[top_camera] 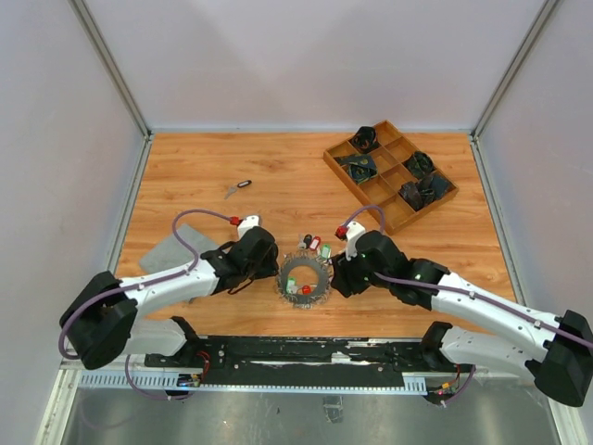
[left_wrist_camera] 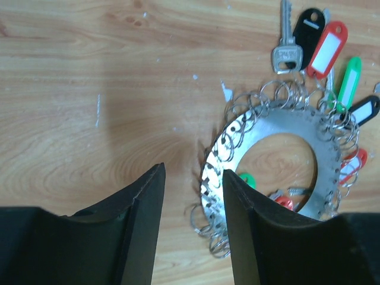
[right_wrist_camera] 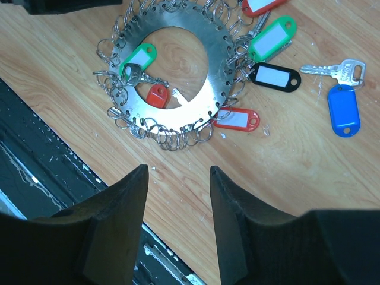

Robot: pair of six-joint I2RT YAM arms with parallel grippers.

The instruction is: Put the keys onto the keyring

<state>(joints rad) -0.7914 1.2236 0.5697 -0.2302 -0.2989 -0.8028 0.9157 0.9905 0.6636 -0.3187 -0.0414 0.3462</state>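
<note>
Positioning looks like the step in hand: both arms have their grippers low at the flat silver metal keyring [right_wrist_camera: 221, 65], a disc with a wide hole and a fringe of small wire loops round its rim, lying flat on the pale wooden table [top_camera: 185, 167]. Several silver keys with green, black and red plastic tags [right_wrist_camera: 270, 39] already hang from those loops. One blue-tagged silver key [right_wrist_camera: 343, 110] lies just beyond the keyring's rim, past the black tag. It touches no loop, so I judge it unattached.

The left gripper [left_wrist_camera: 193, 172] sits at the keyring's left edge with its fingers part-way apart and bare wood showing in the gap. One finger [left_wrist_camera: 249, 237] overlaps the rim from above, and the fringe of loops reaches just inside the gap. Nothing is clamped there that I can see.

The right gripper [right_wrist_camera: 178, 170] hovers on the keyring's near-right side, fingers moderately spread and empty. The disc is near but clear of both fingertips.

The next move probably calls for the left fingers to pinch the rim and steady the disc, while the right reaches past the keyring for the blue-tagged key. Its thin shaft lies flat on the wood, so the pinch may slip. A wooden compartment tray [top_camera: 357, 192] stands well beyond the keyring.
</note>
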